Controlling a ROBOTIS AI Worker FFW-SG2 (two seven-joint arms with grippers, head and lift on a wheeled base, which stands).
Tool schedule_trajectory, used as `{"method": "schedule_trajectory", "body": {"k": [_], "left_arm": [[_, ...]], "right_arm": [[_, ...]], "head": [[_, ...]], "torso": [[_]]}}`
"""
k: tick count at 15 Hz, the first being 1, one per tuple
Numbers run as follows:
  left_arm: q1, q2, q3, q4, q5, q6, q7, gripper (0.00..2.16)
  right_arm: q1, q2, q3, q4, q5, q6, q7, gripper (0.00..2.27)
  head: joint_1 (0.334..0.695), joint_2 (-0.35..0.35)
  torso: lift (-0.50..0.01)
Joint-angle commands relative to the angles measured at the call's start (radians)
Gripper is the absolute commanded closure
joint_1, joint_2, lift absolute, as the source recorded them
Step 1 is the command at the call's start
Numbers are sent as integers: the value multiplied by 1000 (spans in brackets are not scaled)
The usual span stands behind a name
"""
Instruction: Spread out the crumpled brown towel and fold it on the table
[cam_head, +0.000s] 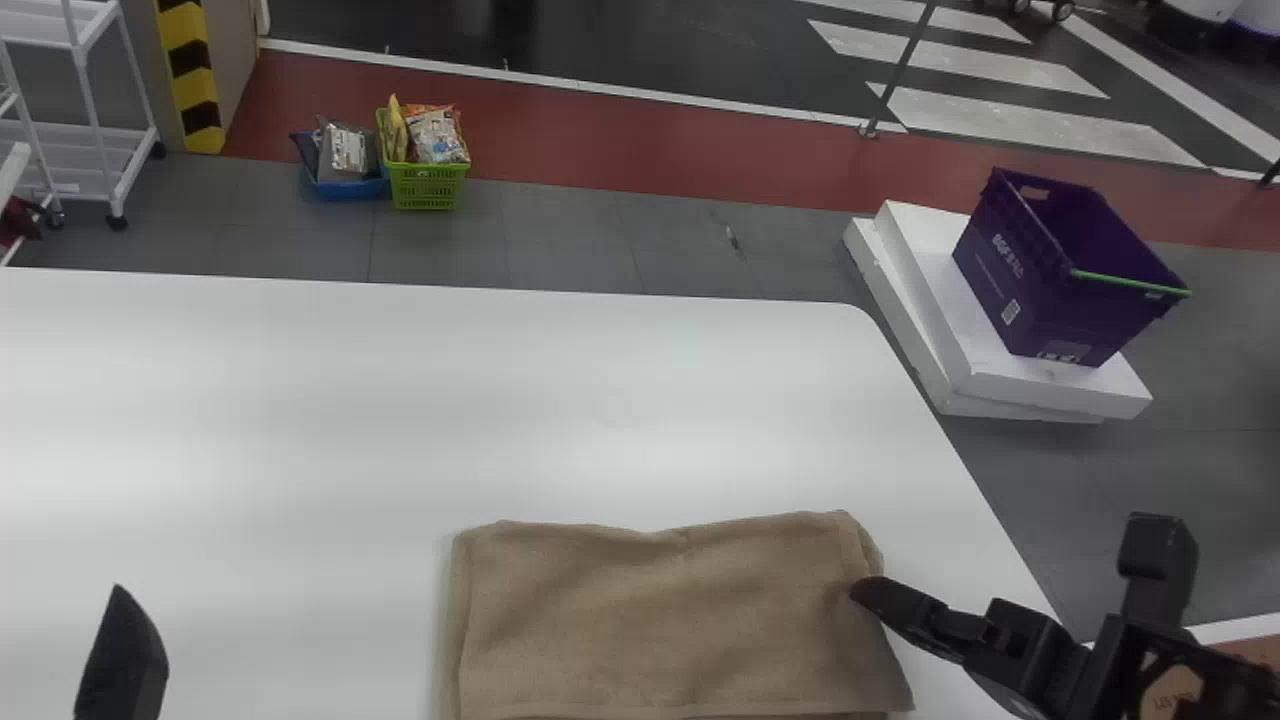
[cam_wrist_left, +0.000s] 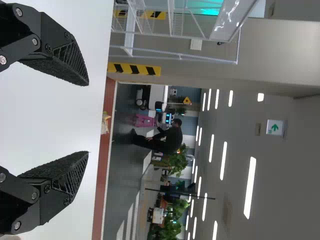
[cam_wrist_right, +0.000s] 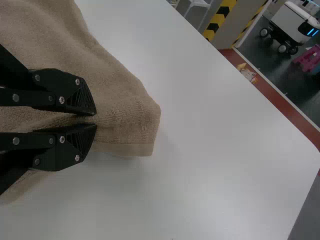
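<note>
Right gripper (cam_wrist_right: 96, 120) pinches the brown towel (cam_head: 660, 620) at its right edge, likely to fold it; left gripper (cam_wrist_left: 88, 118), fingers apart, hangs clear at left.

Beyond the desk's (cam_head: 600, 400) right edge, a purple crate (cam_head: 1060, 230) bears white lettering (cam_head: 1008, 256), a square code label (cam_head: 1011, 312) and a low printed label (cam_head: 1062, 353). Past the desk's far edge, printed packets (cam_head: 437, 135) stand in a green basket (cam_head: 427, 188), their print too small to tell. By the desk's right edge, behind the right arm is a tan cardboard box with dark characters. High beyond the desk hangs a white sign (cam_wrist_left: 275, 127) with a green arrow.
</note>
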Motion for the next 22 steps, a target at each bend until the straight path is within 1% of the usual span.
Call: {"method": "schedule_trajectory", "body": {"k": [1,2,3,4,5,6,9,11,14,15,18,22], "left_arm": [[3,0,-2,-5,-3,6,0,410],[5,0,-2,-7,-3,6,2,410],[6,0,-2,-7,-5,6,2,410],[6,0,-2,-7,-5,6,2,410],[6,0,-2,-7,-5,6,0,410],[5,0,-2,-7,-5,6,0,410],[5,-2,-3,-5,-6,6,0,410],[1,-3,-5,-4,-6,6,-1,410],[1,-3,-5,-4,-8,6,-1,410],[1,-5,-3,-4,-6,6,-1,410],[1,-3,-3,1,-5,0,-1,410],[3,-3,0,3,-3,-9,-1,410]], "right_arm": [[2,1,5,-5,1,5,-3,-2],[0,-2,-1,-8,1,5,-3,29],[0,-15,-3,-10,0,5,-3,46],[-7,-41,-6,-5,0,5,-3,46],[-9,-56,-4,1,0,5,-3,46],[-7,-58,-6,7,0,5,-3,46],[0,-82,-10,73,7,5,17,73],[8,-79,-1,76,7,5,20,76],[13,-47,31,49,6,5,11,83],[13,-42,39,42,6,5,2,83],[-3,-44,94,42,10,5,-35,93],[-27,-45,142,73,53,5,-35,171]], "head": [[695,-307],[695,-306],[695,-306],[695,-308],[695,-319],[695,-326],[695,-349],[695,-350],[695,-347],[695,-339],[695,-315],[695,-272]], "torso": [[-127],[-127],[-127],[-127],[-127],[-127],[-127],[-127],[-127],[-127],[-127],[-127]]}}
